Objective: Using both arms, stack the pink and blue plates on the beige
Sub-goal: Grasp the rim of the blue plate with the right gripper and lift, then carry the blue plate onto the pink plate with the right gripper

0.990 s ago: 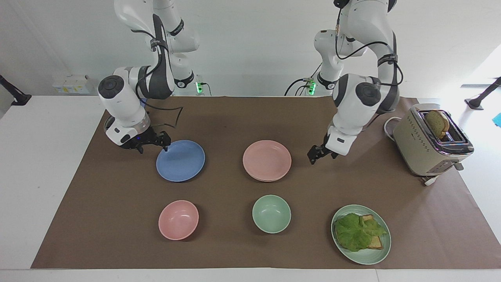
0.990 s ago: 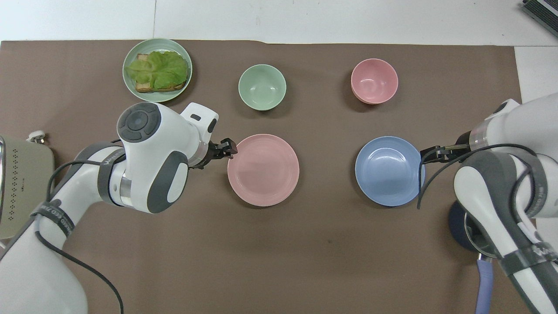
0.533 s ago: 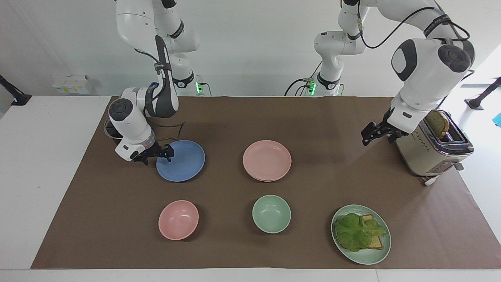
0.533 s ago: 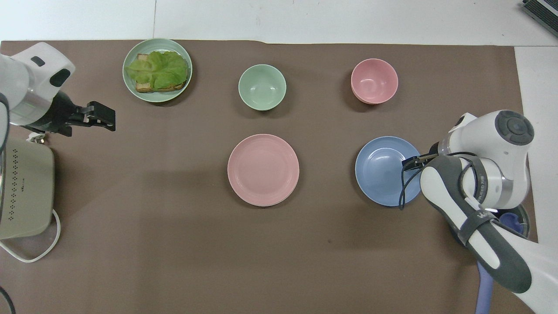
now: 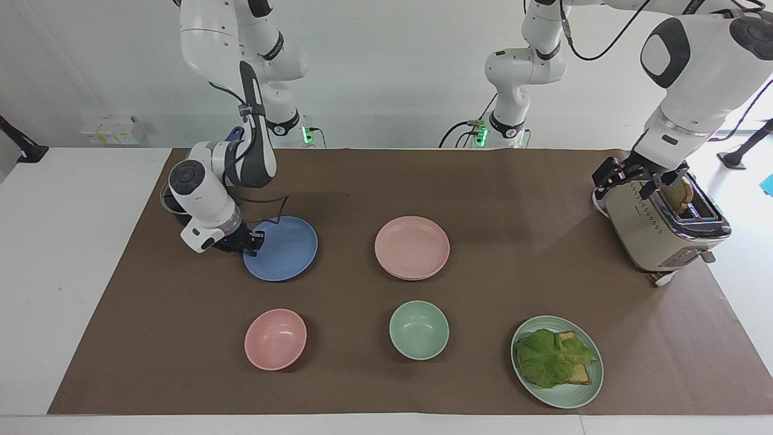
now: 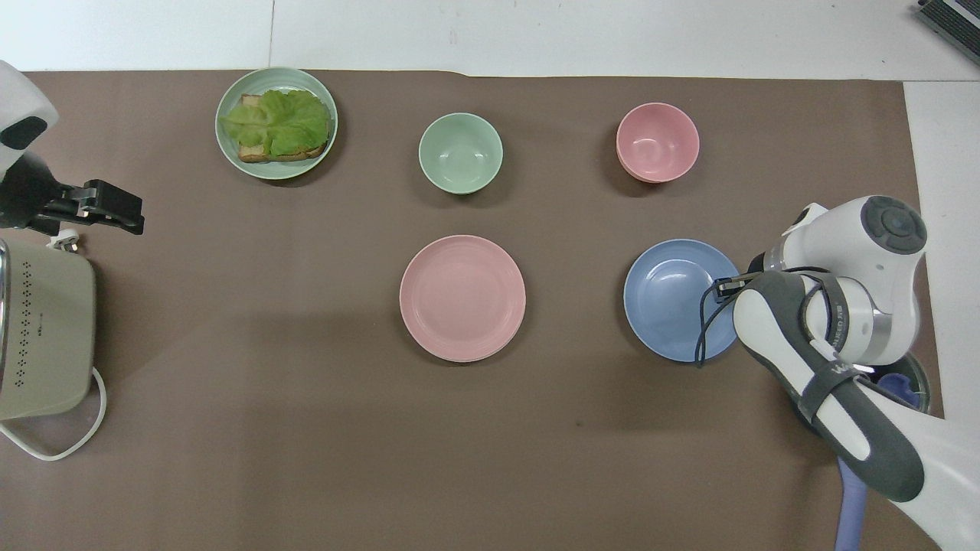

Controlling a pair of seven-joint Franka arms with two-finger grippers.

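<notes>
Right gripper [image 5: 256,240] is closing at the rim of the round matte blue plate [image 5: 284,249], which lies flat. Round pale pink plate [image 5: 412,246] already sits on the cream-beige plate [image 5: 416,277]. Left gripper [image 5: 635,179] waits over the beige metal toaster [image 5: 649,232], fingers apart.

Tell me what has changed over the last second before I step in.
The left pincer has swung away from the pink plate and risen, open, to hang over the toaster. The right pincer has come down to the rim of the blue plate; a grip cannot be confirmed. The pink plate, pink bowl, green bowl and lettuce plate stayed put.
</notes>
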